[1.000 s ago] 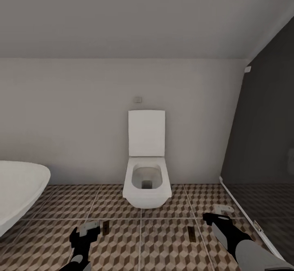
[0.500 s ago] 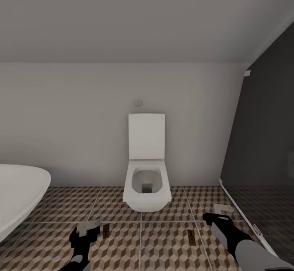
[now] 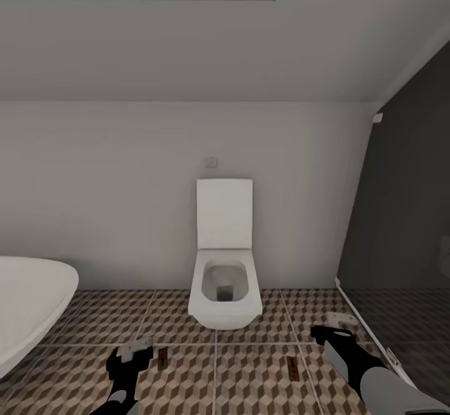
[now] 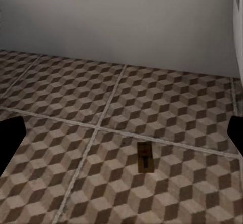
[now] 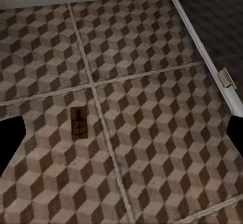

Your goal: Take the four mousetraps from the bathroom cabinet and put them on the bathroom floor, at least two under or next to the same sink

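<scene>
Tilting upward, my view slides the toilet (image 3: pixel 225 265) down, while two mousetraps (image 3: pixel 162 359) lie flat on the bathroom floor (image 3: pixel 250 384) beneath my spread-apart left claw (image 3: pixel 130 357) and right claw (image 3: pixel 331 330); light, stiff boards, I judge, best pinched across their long edges.

Head faces toilet (image 3: pixel 224 259); wrists overlook shared floor (image 4: pixel 167 102).

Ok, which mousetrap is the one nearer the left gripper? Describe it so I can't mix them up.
Start at the white toilet on the back wall, then drop to the patterned floor toward the sink side. That mousetrap lies just beside the left gripper; the other mousetrap lies nearer the right gripper.
</scene>
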### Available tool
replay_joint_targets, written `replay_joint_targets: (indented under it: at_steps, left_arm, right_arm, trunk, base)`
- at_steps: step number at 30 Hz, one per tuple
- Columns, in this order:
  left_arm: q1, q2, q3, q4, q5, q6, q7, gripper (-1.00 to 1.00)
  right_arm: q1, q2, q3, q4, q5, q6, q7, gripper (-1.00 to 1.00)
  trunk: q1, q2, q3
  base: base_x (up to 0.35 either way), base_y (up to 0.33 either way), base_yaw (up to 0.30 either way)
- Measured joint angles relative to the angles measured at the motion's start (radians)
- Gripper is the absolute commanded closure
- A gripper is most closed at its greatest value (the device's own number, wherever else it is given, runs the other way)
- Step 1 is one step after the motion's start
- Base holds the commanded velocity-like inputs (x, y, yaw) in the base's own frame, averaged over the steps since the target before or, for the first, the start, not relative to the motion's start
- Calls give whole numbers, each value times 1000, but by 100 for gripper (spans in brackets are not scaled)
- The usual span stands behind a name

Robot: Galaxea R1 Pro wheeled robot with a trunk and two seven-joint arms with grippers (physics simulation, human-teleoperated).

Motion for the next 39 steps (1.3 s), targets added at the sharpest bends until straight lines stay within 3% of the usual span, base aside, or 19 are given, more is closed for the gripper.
replay_joint_targets:
  at_steps: [10, 18, 32, 39]
  left_arm:
    - [0, 3, 1, 1, 3, 7, 1, -100]
    - [0, 26, 1, 13, 20, 8, 1, -100]
    - [0, 50, 0, 96, 47, 10, -1, -100]
    - [0, 81, 0, 138, 48, 13, -5, -100]
  right_arm:
    - [0, -5, -3, 7, 26, -9, 0, -100]
    - [0, -10, -5, 33, 60, -39, -1, -100]
    - [0, -5, -6, 215, 72, -91, -4, -100]
    - [6, -4, -7, 287, 70, -114, -6, -100]
  trunk:
    - [-38, 70, 31]
    - [-69, 126, 56]
    - [-123, 224, 100]
    - [-150, 273, 122]
  base:
    - [0, 0, 0]
    - [0, 0, 0]
    - [0, 0, 0]
    - [0, 0, 0]
